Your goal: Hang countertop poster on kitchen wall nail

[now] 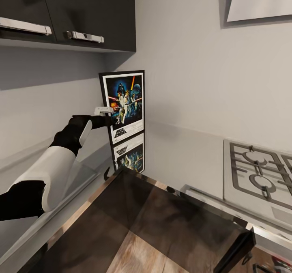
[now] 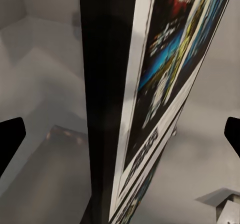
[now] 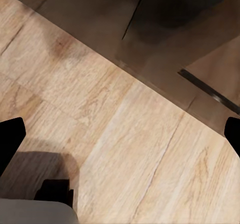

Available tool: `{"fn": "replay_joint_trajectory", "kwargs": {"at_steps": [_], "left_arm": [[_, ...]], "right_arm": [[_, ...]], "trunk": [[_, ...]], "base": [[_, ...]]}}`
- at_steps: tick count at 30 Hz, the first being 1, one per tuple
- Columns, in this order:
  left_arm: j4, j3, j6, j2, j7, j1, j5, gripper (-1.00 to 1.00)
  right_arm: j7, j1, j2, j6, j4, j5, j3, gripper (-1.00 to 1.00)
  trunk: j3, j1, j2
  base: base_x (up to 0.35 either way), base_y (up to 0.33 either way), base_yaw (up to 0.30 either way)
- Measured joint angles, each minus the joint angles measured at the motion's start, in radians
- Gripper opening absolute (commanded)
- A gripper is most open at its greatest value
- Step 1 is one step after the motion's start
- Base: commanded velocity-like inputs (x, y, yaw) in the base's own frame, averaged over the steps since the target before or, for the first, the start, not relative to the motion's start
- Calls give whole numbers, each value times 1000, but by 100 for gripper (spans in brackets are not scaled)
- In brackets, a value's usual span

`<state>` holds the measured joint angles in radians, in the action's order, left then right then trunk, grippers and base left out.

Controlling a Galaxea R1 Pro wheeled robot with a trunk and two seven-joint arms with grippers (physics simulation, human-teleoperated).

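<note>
Upright, poster [image 2: 150, 94] between left jaws.

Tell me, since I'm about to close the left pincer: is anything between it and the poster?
Nothing visible. In the head view the left pincer is already at the poster's left edge. In the left wrist view the poster stands edge-on between the two fingertips, with only open space either side.

The right end effector [image 3: 120, 134] is hanging over the wooden floor [image 3: 125, 149], its two dark fingertips [image 3: 10, 139] showing at opposite edges, spread wide with nothing between them. Dark cabinet fronts [image 3: 165, 29] are reflecting the floor beyond. A shadow [image 3: 35, 174] is lying across the planks.
</note>
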<state>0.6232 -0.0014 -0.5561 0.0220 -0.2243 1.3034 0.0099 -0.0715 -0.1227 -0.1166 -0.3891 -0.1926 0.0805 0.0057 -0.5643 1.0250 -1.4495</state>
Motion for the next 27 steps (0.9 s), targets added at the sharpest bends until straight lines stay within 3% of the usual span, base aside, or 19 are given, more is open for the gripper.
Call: {"fn": "replay_joint_trajectory", "kwargs": {"at_steps": [27], "left_arm": [[-5,0,0,1,0,0,0,100]], "right_arm": [[0,0,0,0,0,0,0,100]], "trunk": [[0,0,0]], "base": [[28,0,0]]}}
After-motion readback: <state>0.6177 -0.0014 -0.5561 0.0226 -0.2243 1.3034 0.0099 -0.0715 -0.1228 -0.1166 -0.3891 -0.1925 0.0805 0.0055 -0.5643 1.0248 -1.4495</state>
